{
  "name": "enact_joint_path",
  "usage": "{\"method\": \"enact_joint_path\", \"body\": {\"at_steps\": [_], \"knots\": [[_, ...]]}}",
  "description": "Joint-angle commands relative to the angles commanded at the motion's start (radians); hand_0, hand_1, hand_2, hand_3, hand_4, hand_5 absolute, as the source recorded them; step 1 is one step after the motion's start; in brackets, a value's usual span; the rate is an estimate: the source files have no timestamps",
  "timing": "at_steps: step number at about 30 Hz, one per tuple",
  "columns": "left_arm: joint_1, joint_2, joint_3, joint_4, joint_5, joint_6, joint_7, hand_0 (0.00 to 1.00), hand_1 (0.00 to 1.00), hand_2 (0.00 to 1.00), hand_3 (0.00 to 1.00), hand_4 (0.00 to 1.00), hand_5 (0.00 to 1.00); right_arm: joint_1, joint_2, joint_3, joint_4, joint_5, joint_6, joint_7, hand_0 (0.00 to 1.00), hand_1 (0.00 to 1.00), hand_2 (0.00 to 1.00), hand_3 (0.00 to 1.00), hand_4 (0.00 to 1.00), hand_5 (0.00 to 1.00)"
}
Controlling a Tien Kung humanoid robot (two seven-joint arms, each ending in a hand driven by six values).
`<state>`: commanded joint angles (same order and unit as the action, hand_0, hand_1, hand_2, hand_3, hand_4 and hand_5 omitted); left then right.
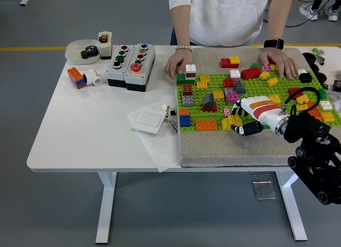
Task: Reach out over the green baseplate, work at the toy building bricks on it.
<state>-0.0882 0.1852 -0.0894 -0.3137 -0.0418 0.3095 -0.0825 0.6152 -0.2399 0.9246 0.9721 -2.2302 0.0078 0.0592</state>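
The green baseplate (pixel 252 92) lies on a grey mat (pixel 234 149) at the table's right and carries several coloured bricks. My right hand (pixel 238 122), white with orange stripes, reaches in from the right over the plate's front edge. Its fingers hold a small yellow brick on the right end of a yellow brick (pixel 229 122) that sits on the plate beside an orange brick (pixel 206 125). A person stands at the far side. One of the person's hands (pixel 178 62) rests on the plate's far left corner, and the other hand (pixel 279 61) lies flat on its far right edge.
Two grey button boxes (pixel 131 63) and a bowl with a gear (pixel 85 51) stand at the back left. A white switch (pixel 148 120) on paper lies left of the mat. An orange and blue brick (pixel 76 77) sits at the far left.
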Motion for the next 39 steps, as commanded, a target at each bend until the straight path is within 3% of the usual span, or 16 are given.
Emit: {"method": "enact_joint_path", "body": {"at_steps": [17,39], "knots": [[-0.002,0.003,-0.007,-0.002,0.019,0.001,0.005,0.868,0.882,0.88,0.746,0.74,0.644,0.02,0.023,0.007,-0.061,-0.014,-0.014,0.0,0.487,0.486,0.537,0.522,0.735,0.234],[-0.009,0.004,0.003,-0.001,0.001,0.001,-0.002,0.868,0.882,0.88,0.745,0.74,0.642,0.034,0.018,-0.025,-0.057,-0.013,-0.002,0.011,0.488,0.491,0.542,0.527,0.736,0.226]]}}
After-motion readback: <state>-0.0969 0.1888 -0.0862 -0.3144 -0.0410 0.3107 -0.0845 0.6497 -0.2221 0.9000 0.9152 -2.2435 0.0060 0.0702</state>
